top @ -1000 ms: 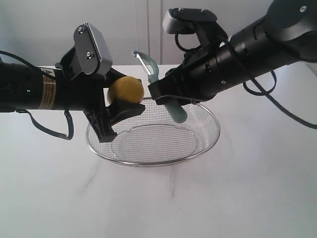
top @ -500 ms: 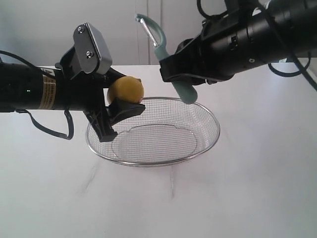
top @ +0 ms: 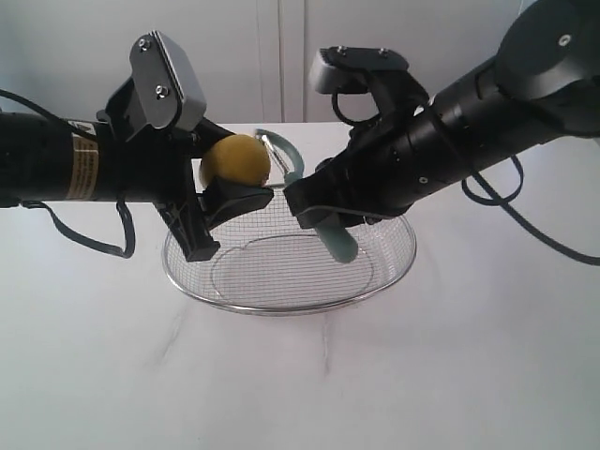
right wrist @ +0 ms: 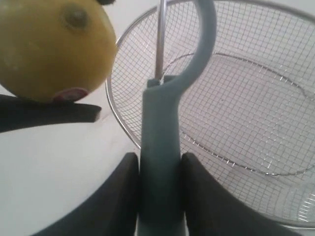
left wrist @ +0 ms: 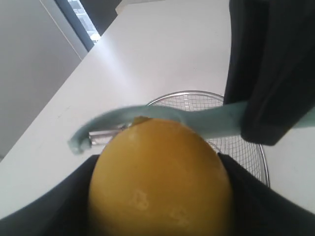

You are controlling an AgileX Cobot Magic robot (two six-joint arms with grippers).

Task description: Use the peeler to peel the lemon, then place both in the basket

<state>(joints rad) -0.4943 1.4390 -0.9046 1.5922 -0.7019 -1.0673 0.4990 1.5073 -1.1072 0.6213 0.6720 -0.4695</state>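
Observation:
My left gripper (top: pixel 223 178) is shut on the yellow lemon (top: pixel 236 161) and holds it above the far left rim of the wire basket (top: pixel 394 265). The lemon (left wrist: pixel 160 177) fills the left wrist view between the black fingers. My right gripper (top: pixel 317 208) is shut on the handle of the pale teal peeler (top: pixel 330 234). The peeler's looped head and blade (top: pixel 277 153) are just right of the lemon, with a gap between. In the right wrist view the peeler (right wrist: pixel 160 147) points up past the lemon (right wrist: pixel 54 46), over the basket (right wrist: pixel 295 216).
The basket stands on a white table (top: pixel 469 375) with bare surface all round it. A pale wall (top: pixel 281 56) runs behind the table. Both black arms cross above the basket's far half.
My right gripper has come down and to the left with the peeler, from high above the basket to the lemon's side. The left gripper and lemon have risen very slightly.

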